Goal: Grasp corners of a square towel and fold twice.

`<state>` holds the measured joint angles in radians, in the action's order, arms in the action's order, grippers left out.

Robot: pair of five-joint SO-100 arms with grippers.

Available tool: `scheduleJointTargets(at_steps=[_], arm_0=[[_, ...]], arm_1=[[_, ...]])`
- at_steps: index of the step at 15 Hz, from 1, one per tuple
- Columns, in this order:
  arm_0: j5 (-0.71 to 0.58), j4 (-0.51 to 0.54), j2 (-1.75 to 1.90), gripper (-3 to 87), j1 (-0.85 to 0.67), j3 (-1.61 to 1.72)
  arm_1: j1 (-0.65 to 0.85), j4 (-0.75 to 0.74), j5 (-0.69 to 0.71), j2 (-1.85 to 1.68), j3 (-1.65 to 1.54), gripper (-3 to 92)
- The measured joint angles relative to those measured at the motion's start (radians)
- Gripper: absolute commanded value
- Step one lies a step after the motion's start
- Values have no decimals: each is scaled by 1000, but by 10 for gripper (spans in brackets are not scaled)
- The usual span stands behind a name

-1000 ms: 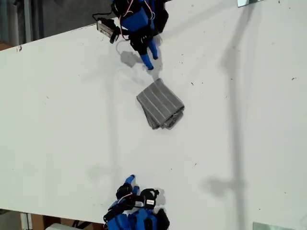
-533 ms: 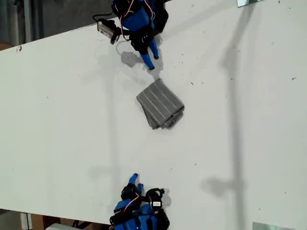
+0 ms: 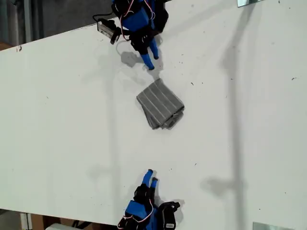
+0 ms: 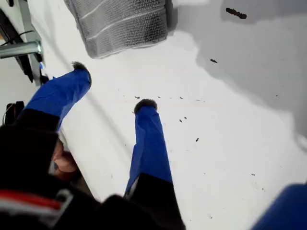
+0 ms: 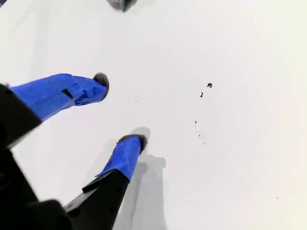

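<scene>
Exterior view, scanning from its left side: white tabletop [image 3: 57, 120], bare on that side of the towel.

My first claw [image 3: 149, 62] sits just off the towel's upper-left edge in the exterior view, near it but not touching. First wrist view: claw [image 4: 112, 86] spread wide, 2 blue fingers [image 4: 148, 139] with dark tips, nothing between them, only white surface. The towel [image 4: 122, 21] lies just past the fingertips, with a small gap of tabletop between.

My second claw [image 3: 151, 177] is on the opposite side of the towel, well apart from it, toward the exterior view's bottom edge and pointing up at the towel. Second wrist view: claw [image 5: 119, 109] also spread wide and holding nothing. 1 fingertip looks to be at or just above the surface over its own shadow; I cannot tell if it touches. Only a sliver of the towel [image 5: 120, 4] shows, far ahead.

The towel [image 3: 159, 103] lies folded into a small grey striped stack, flat on the tabletop and turned diagonally, between the 2 claws. Layered edges show along its lower-right side in the exterior view.

A few dark specks [image 3: 192, 84] lie near the towel on the exterior view's right.
</scene>
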<state>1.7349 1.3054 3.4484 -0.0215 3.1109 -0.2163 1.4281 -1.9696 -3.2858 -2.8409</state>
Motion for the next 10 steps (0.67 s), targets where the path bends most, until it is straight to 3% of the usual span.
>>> scheduleJointTargets(at_steps=[4,10], arm_0=[[-40,0,8,181,71,0],[-417,2,11,173,170,0]], arm_1=[[0,0,0,0,0,242],[0,0,0,0,0,242]])
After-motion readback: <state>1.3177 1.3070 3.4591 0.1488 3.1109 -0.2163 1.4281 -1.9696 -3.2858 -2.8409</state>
